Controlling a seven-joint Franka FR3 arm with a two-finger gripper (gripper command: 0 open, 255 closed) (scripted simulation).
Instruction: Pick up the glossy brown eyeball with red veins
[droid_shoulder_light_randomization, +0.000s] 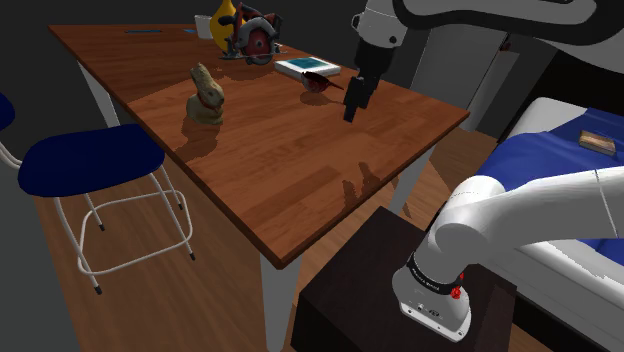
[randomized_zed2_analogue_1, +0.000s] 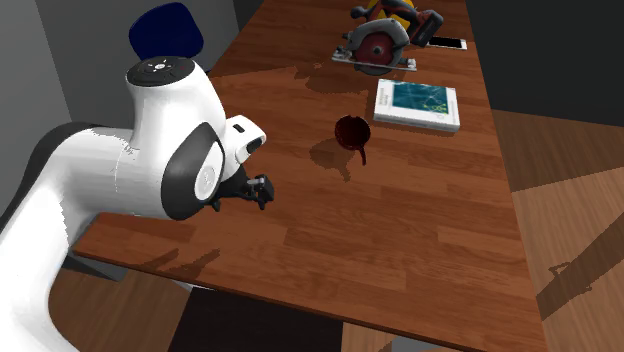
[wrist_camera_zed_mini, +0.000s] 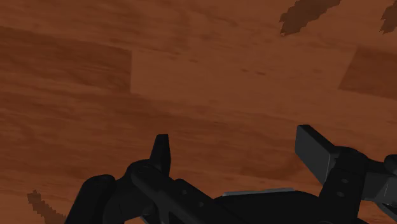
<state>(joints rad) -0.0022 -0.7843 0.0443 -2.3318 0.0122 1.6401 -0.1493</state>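
Observation:
The eyeball (droid_shoulder_light_randomization: 321, 83) is a dark, glossy brown-red ball with a short tail, lying on the wooden table (droid_shoulder_light_randomization: 270, 160) just in front of a book. In the second exterior view the eyeball (randomized_zed2_analogue_1: 351, 130) casts a shadow toward the arm. My black gripper (droid_shoulder_light_randomization: 352, 104) hangs above the table just to the shoulder view's right of the eyeball, not touching it. In the second exterior view the gripper (randomized_zed2_analogue_1: 262, 191) sits nearer the camera than the eyeball. In the wrist view the gripper (wrist_camera_zed_mini: 238, 151) is open, its fingers (wrist_camera_zed_mini: 161, 151) apart with bare wood between them.
A teal-covered book (droid_shoulder_light_randomization: 308, 68) lies behind the eyeball, and a circular saw (droid_shoulder_light_randomization: 254, 38) with a yellow object and a white mug stands farther back. A brown rabbit figure (droid_shoulder_light_randomization: 206, 96) stands mid-table. A blue stool (droid_shoulder_light_randomization: 88, 162) is at the shoulder view's left; a bed (droid_shoulder_light_randomization: 560, 160) at its right.

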